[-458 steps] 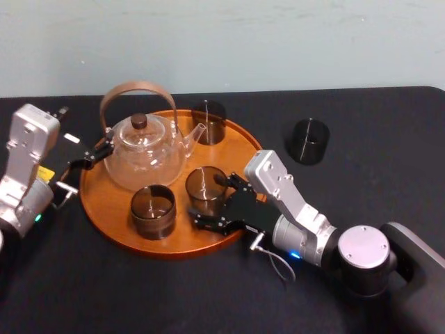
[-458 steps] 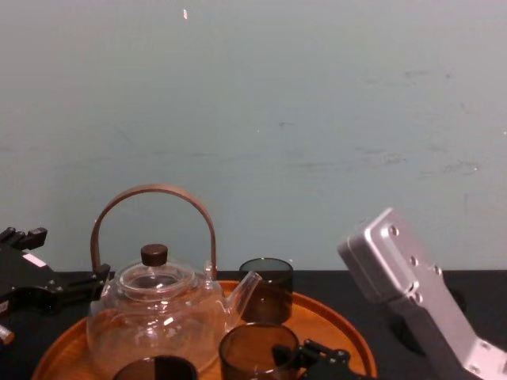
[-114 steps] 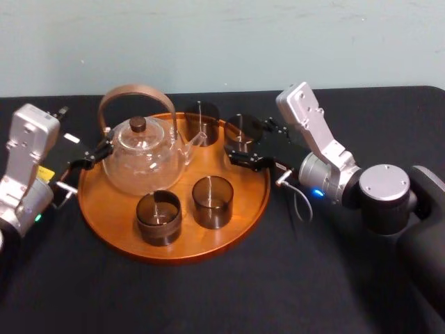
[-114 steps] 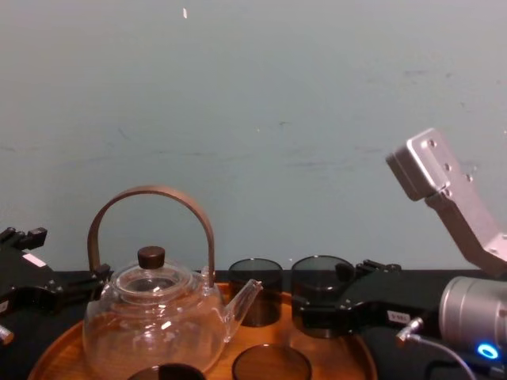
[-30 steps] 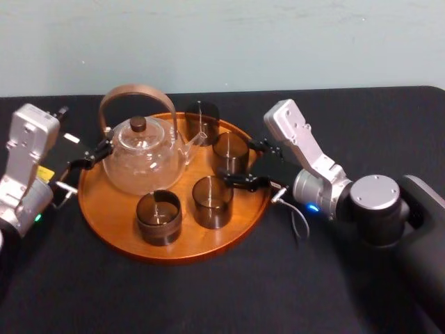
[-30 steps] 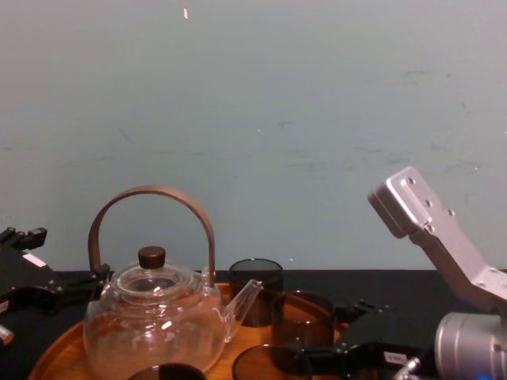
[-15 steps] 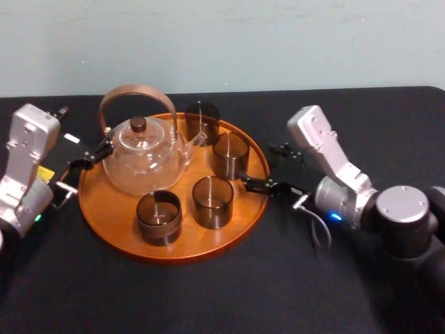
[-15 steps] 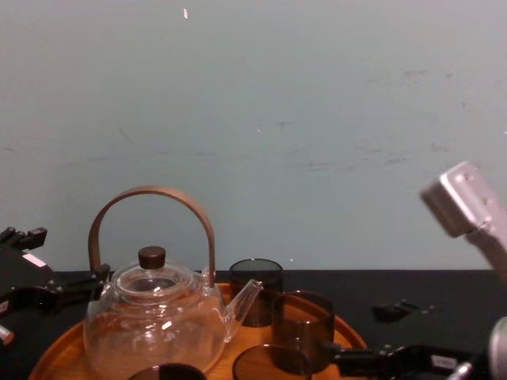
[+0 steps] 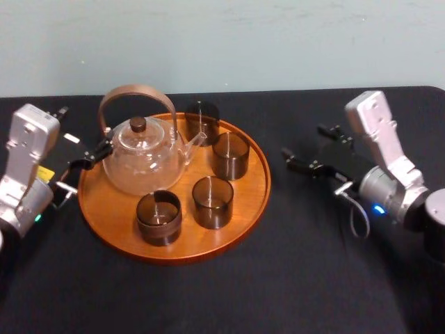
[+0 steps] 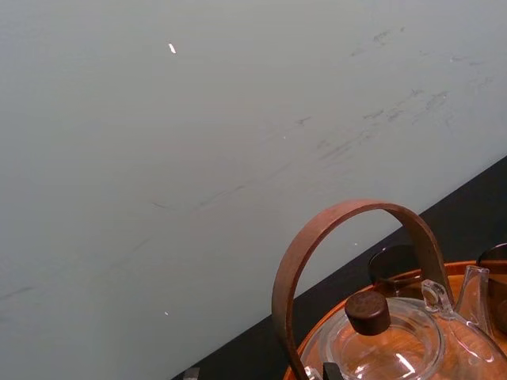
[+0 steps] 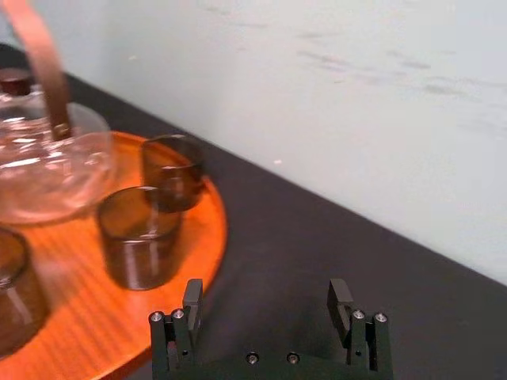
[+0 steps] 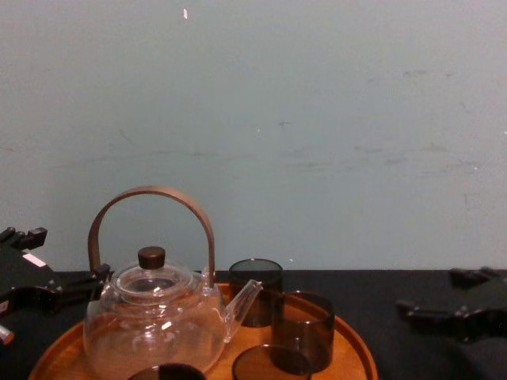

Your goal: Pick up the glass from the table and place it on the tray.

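The glass (image 9: 230, 155) is a dark smoky tumbler standing upright on the right side of the round orange-brown tray (image 9: 259, 182), beside the teapot's spout. The chest view shows the glass (image 12: 301, 331) inside the tray's rim (image 12: 358, 349). My right gripper (image 9: 304, 142) hovers over the black table to the right of the tray, open and empty, well apart from the glass. In the right wrist view the gripper (image 11: 266, 305) has both fingers spread, with the glass (image 11: 141, 236) farther off on the tray (image 11: 214, 229). The left gripper (image 9: 82, 136) stays parked, open, by the tray's left edge.
A clear glass teapot (image 9: 144, 156) with a brown hoop handle sits on the tray's left half. Three more dark glasses share the tray: one at the back (image 9: 200, 120) and two at the front (image 9: 212, 202) (image 9: 156, 217). A pale wall stands behind the black table.
My right gripper has let go of the glass and drawn back to the right, off the tray. The glass stays standing on the tray. The left arm has not moved.
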Robot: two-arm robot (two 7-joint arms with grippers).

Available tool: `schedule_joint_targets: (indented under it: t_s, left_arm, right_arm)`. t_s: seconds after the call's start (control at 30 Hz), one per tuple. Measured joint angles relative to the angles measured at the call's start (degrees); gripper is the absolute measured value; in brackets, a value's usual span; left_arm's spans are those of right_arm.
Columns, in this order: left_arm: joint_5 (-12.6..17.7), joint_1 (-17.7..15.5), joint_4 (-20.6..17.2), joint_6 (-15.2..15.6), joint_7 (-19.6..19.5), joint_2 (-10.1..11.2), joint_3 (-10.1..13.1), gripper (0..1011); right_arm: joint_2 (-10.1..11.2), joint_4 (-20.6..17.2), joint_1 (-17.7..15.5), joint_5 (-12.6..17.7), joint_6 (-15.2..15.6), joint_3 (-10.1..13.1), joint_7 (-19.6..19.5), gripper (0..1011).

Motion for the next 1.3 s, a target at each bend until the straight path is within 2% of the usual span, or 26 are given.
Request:
schedule_joint_targets:
  t_s: [0.23,0.57,1.3]
  left_arm:
    - [0.0,0.0,0.0,0.0,0.0,0.0,0.0,1010]
    - [0.0,0.0,0.0,0.0,0.0,0.0,0.0,1010]
    - [0.0,0.0,0.0,0.0,0.0,0.0,0.0,1010]
  right_arm:
    - [0.2,-0.7,-0.6,-0.2,-0.5,3.2,-2.7,1002]
    - [-1.0,0.9,0.3,-1.3,-0.9,6.0,-4.5,1002]
    - [-0.9,1.0,0.3,-1.4,-0.8,5.6,-4.5,1002]
